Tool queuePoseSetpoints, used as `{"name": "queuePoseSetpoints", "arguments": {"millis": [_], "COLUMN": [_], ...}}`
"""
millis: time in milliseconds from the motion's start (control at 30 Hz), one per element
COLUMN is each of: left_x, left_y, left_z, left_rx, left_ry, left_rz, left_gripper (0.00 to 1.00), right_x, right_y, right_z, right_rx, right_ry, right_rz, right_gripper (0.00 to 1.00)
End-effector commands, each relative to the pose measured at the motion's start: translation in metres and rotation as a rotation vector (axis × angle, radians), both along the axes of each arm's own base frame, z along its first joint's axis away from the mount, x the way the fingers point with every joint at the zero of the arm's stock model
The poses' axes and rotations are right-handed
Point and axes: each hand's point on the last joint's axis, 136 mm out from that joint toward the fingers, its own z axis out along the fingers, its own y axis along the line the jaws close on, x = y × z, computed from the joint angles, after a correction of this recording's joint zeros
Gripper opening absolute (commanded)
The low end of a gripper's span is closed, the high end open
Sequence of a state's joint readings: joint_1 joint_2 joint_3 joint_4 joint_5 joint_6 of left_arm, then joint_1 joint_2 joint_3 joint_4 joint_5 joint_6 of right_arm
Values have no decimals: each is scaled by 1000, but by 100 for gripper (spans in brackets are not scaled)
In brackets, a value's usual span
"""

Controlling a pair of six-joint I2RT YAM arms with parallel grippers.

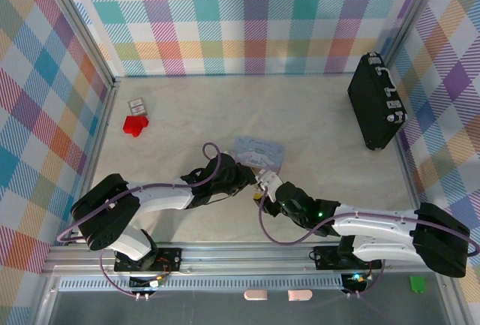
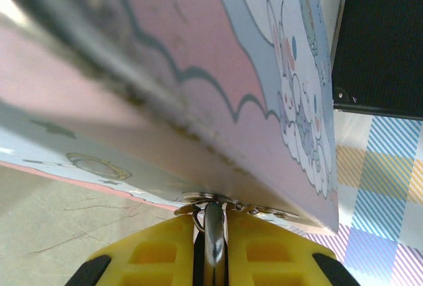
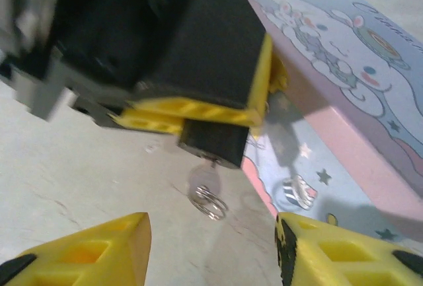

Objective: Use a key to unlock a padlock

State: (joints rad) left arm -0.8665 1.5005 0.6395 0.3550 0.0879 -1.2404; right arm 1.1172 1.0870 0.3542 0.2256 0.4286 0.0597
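Where both arms meet, just near of bench centre, left hand clenched on padlock: small dark body, key ring dangling from it. Right hand released, fingers spread, facing ring. Pale blue tin just beside, lid shut, contents hidden. Black case closed, far-right corner.

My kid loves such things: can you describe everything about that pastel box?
The tin is a flat rectangular box, apparently painted metal, pale blue and pink, with a white cartoon bunny, clouds and stars. It lies near the middle of the table. A silvery fitting sits on its side; the left fingers hold a padlock at its edge.
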Motion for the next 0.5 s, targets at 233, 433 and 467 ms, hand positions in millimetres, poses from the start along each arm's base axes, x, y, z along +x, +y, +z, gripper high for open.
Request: {"name": "queuePoseSetpoints", "arguments": {"millis": [233, 433, 467], "left_x": [3, 4, 4], "left_y": [-10, -10, -10], "left_z": [22, 23, 23], "left_rx": [-92, -90, -89], "left_ry": [-57, -59, -60], "left_rz": [-35, -35, -37], "left_gripper": [0, 0, 0], "right_x": [11, 15, 16], "right_y": [2, 6, 7], "right_z": [6, 5, 5], "right_rx": [29, 5, 6], "right_ry": [-170, -204, -208], "right_rz": [-46, -53, -53], "right_gripper": [50, 50, 50]}}
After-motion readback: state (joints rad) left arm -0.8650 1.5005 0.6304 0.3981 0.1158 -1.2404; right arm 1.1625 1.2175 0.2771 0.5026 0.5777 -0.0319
